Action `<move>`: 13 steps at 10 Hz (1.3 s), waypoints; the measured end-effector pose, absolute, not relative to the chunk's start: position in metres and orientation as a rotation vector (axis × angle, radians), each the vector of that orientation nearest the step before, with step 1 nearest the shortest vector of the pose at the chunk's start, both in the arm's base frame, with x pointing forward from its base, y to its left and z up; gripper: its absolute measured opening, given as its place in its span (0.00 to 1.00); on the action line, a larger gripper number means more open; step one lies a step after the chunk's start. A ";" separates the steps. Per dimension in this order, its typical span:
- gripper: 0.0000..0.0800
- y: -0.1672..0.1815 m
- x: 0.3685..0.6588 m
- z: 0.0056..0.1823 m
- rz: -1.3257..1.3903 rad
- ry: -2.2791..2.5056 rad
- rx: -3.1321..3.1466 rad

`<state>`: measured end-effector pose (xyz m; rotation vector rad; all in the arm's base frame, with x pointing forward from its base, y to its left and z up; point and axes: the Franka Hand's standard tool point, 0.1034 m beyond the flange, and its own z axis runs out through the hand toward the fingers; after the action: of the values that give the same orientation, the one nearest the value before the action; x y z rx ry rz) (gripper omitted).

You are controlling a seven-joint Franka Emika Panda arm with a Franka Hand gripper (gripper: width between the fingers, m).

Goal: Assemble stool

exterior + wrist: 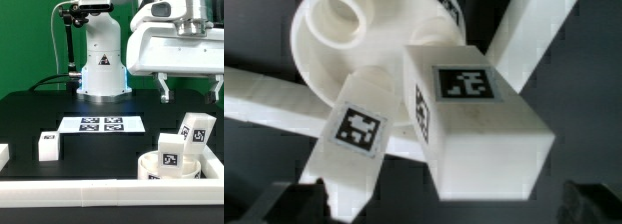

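**Stool parts piled at the front rail, gripper spread wide**

The thick white seat [147, 166] sat on the exterior view's right, near the white rail [80, 192]. A taller leg [196, 128] and a lower leg [169, 152], both tagged, leaned on it. A third leg [48, 146] stood well apart to the left. The gripper [189, 92] hung above the pile, jaws apart and empty. The black table [30, 115] carried the marker board [100, 124], with a green backdrop [25, 40] behind.

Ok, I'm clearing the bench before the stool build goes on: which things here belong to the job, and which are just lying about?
Job: thick round white plastic seat disc; two blocky white tagged legs resting on it, the higher leg and the lower leg; third leg lying apart; open gripper.
Lying about: thin flat white marker board; long white border rail.
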<state>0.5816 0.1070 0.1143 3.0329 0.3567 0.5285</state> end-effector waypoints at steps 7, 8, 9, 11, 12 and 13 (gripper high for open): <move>0.81 0.113 0.580 0.119 -0.258 0.225 3.106; 0.81 0.113 0.582 0.118 -0.233 0.245 3.104; 0.81 0.115 0.588 0.116 -0.129 0.328 3.094; 0.81 0.109 0.593 0.110 -0.024 0.464 3.086; 0.81 0.106 0.593 0.108 -0.029 0.448 3.113; 0.81 0.103 0.593 0.108 -0.031 0.440 3.113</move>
<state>0.5930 0.1033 0.1078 3.1132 0.4402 -0.0311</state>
